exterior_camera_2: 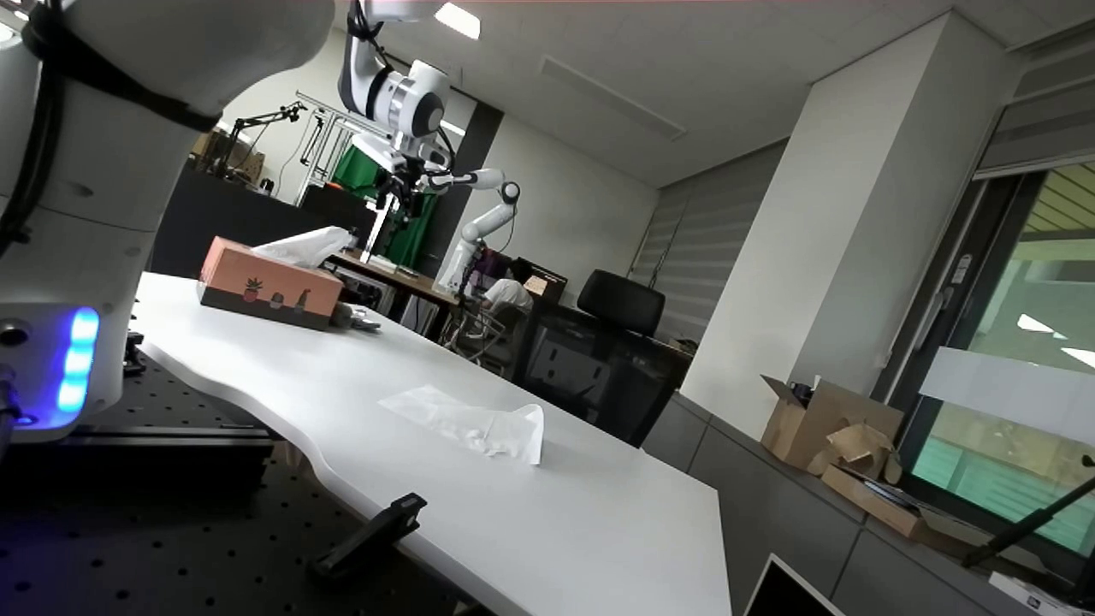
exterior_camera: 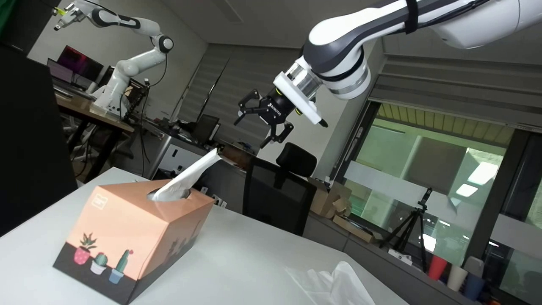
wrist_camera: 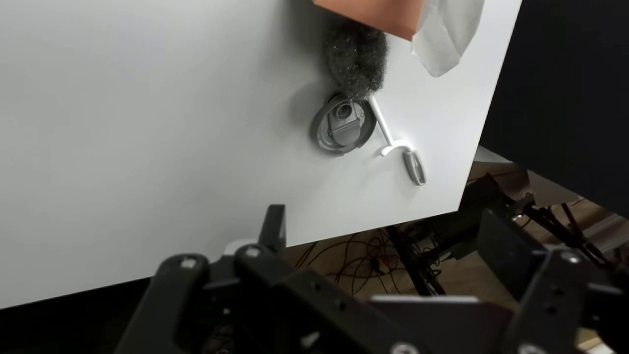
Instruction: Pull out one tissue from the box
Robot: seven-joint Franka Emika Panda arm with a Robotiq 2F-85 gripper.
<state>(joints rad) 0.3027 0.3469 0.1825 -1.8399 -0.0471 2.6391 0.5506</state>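
Note:
The salmon-pink tissue box stands on the white table in both exterior views. Only its edge shows at the top of the wrist view. A white tissue sticks up at a slant from its top slot; it also shows in the wrist view. Another white tissue lies loose and creased on the table, apart from the box; part of it shows in an exterior view. My gripper is open and empty, high above the table; its spread fingers show in the wrist view.
A dark fuzzy brush head with a white handle and a grey round lid lie beside the box. A black clamp sits at the table's edge. A black chair and a dark panel stand beyond the table.

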